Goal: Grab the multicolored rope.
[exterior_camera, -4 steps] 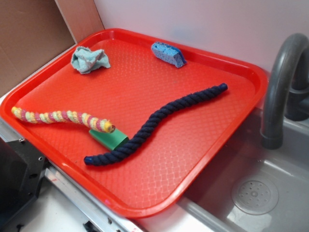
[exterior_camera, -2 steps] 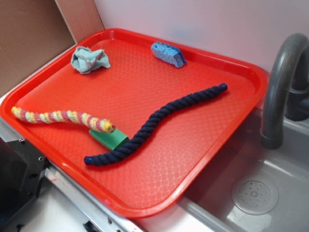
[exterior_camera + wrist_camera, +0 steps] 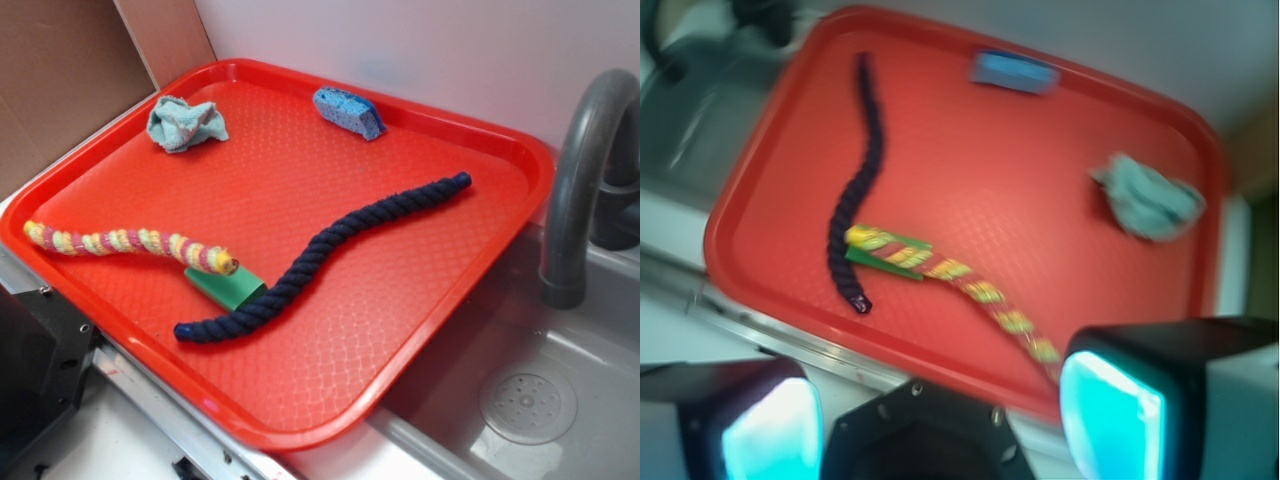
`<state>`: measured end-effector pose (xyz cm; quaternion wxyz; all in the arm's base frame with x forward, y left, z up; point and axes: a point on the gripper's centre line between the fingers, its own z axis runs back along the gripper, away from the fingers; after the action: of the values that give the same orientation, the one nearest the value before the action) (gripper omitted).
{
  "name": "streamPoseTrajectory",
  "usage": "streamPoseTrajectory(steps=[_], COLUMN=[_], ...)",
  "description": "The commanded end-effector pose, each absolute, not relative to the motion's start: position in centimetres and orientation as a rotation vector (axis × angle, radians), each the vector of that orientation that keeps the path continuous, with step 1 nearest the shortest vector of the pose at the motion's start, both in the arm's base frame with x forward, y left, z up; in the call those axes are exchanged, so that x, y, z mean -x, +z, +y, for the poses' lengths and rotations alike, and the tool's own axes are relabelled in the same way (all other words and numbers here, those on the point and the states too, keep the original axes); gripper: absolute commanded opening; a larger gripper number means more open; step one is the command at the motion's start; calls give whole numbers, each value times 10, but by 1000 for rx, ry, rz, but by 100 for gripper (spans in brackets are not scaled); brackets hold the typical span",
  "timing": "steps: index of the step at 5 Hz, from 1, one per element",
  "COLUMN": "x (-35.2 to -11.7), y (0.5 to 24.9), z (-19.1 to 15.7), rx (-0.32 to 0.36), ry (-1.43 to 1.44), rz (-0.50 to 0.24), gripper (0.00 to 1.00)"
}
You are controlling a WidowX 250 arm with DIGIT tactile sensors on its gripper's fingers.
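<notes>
The red tray [image 3: 440,300] lies on the surface beside a grey sink [image 3: 560,380] with a dark faucet [image 3: 580,170] at the right. On the tray, the dark blue rope [image 3: 310,262] runs diagonally from the near centre toward the far right. The multicolored rope [image 3: 125,243] lies along the near left edge, apart from the gripper; its right end rests on a green block [image 3: 228,288]. A crumpled light-blue cloth [image 3: 185,122] sits at the far left and a blue sponge [image 3: 348,111] at the far centre. The gripper [image 3: 940,420] hovers high up, out of the exterior view, released, fingers spread wide and holding nothing.
</notes>
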<state>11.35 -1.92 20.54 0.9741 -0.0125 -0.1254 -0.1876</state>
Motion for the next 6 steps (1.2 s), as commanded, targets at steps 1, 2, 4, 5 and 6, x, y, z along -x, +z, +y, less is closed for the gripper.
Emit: streamPoseTrajectory(steps=[1,2,4,5,6], x=[-145,-148,-165,-175,-179], y=[163,144,101,82,71], z=[-5,-8,10,15,17], rx=[38,34,-7,-57,-42], ry=[-681,-767,-829,-869,-935], rz=[-326,-321,-232,-190,-190], gripper=[100,100,100,100,100])
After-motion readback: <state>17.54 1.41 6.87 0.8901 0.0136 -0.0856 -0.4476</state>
